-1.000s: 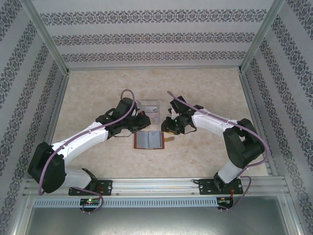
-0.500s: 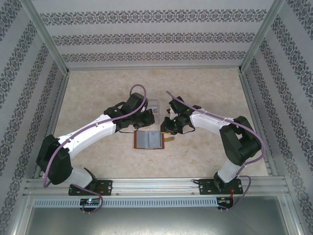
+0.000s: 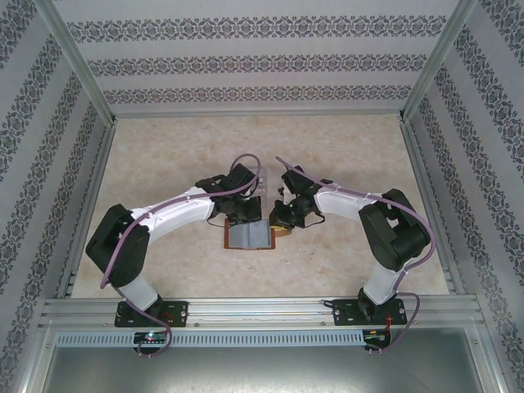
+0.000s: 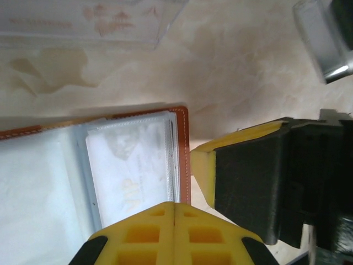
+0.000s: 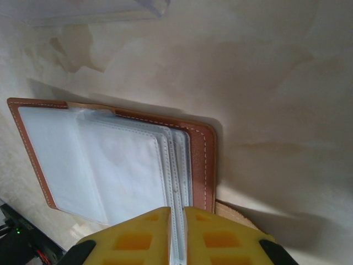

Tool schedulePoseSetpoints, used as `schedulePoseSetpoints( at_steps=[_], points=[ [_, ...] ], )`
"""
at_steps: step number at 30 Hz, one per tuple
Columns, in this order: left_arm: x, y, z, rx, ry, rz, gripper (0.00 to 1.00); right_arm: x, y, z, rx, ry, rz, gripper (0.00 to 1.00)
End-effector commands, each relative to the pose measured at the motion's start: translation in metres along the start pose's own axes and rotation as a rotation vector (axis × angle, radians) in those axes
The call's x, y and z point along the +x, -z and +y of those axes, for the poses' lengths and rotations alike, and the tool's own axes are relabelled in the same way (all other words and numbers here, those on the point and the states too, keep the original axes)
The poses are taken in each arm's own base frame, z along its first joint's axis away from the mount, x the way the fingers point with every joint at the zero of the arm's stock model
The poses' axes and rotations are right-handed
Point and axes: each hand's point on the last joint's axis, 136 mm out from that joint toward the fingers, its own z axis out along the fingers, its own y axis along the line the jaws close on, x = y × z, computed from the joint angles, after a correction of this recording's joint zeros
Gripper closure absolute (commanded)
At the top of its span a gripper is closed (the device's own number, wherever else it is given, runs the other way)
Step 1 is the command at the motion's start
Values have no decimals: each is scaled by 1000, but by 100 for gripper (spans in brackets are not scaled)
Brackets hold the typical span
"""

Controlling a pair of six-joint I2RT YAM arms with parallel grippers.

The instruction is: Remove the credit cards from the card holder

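Since the left gripper [image 4: 174, 208] is closed at the card holder [image 4: 184, 144] (the right gripper's [image 5: 176, 214] state I cannot tell), pinch only a credit card's [image 4: 132, 165] edge.

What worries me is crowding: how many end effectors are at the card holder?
2. Left end effector at the card holder's far edge; right end effector at its right edge.

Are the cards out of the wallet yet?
Done: the card holder lies open. In hand: the left tool and right tool are at it, the right at its right edge. Left: a card sits inside a sleeve, so pulling cards out remains.
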Motion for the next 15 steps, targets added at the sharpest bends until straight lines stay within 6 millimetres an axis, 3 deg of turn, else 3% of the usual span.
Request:
schedulePoseSetpoints(
  at_steps=[1, 5, 15],
  points=[
    [5, -6, -9, 33, -14, 56, 100, 9, -11, -5, -1, -1, 34, 84],
    [9, -15, -9, 58, 6, 90, 100, 11, -15, -7, -3, -4, 44, 85],
    [21, -35, 16, 19, 62, 164, 100, 11, -17, -9, -3, -10, 45, 86]
  ],
)
